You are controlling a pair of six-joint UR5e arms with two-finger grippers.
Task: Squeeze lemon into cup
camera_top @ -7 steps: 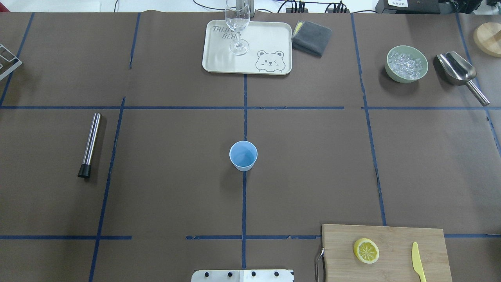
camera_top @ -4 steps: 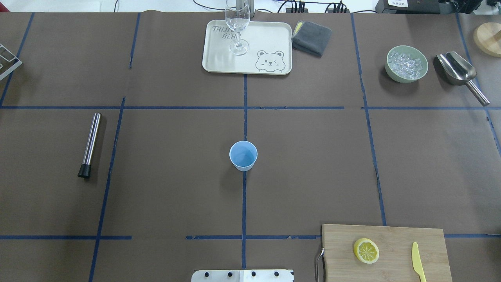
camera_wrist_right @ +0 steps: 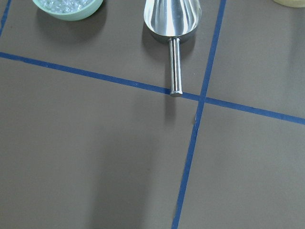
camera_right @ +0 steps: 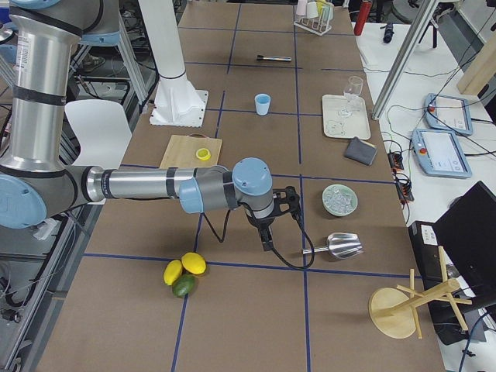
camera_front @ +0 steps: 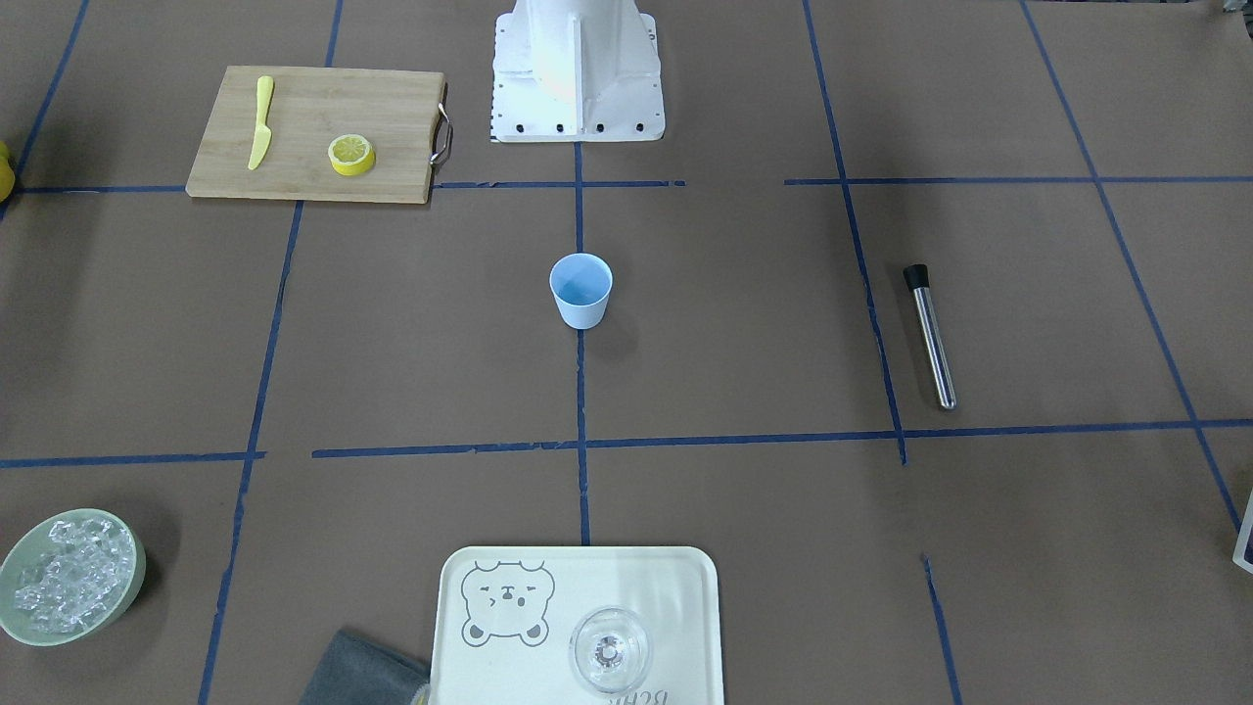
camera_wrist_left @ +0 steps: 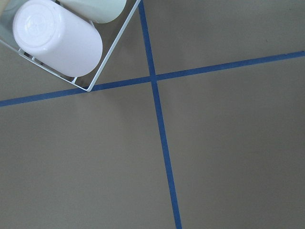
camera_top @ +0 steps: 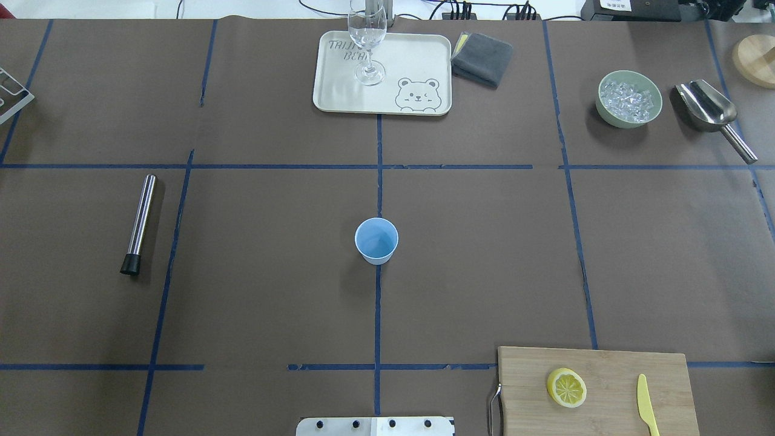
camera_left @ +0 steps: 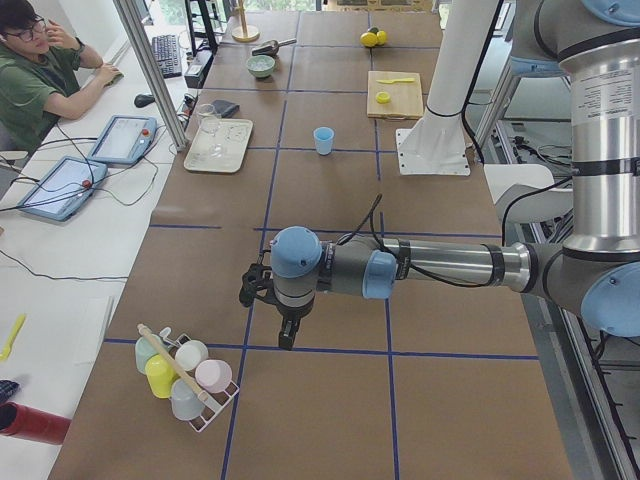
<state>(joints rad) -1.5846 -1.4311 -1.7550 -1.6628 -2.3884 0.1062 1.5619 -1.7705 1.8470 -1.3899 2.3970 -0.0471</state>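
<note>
The half lemon (camera_top: pixel 567 387) lies cut face up on a wooden cutting board (camera_top: pixel 611 366) at the near right of the table; it also shows in the front view (camera_front: pixel 351 154). The light blue cup (camera_top: pixel 376 240) stands upright at the table's middle, also in the front view (camera_front: pixel 580 290). Neither gripper is in the overhead or front view. The left gripper (camera_left: pixel 287 335) hangs over the table's left end near a cup rack. The right gripper (camera_right: pixel 267 240) hangs over the right end near a metal scoop. I cannot tell whether either is open or shut.
A yellow-green knife (camera_top: pixel 646 404) lies on the board right of the lemon. A bear tray (camera_top: pixel 412 60) with a clear glass (camera_top: pixel 368 42), a grey cloth (camera_top: pixel 482 57), an ice bowl (camera_top: pixel 629 99) and a scoop (camera_top: pixel 711 112) line the far side. A steel muddler (camera_top: pixel 139 223) lies at left.
</note>
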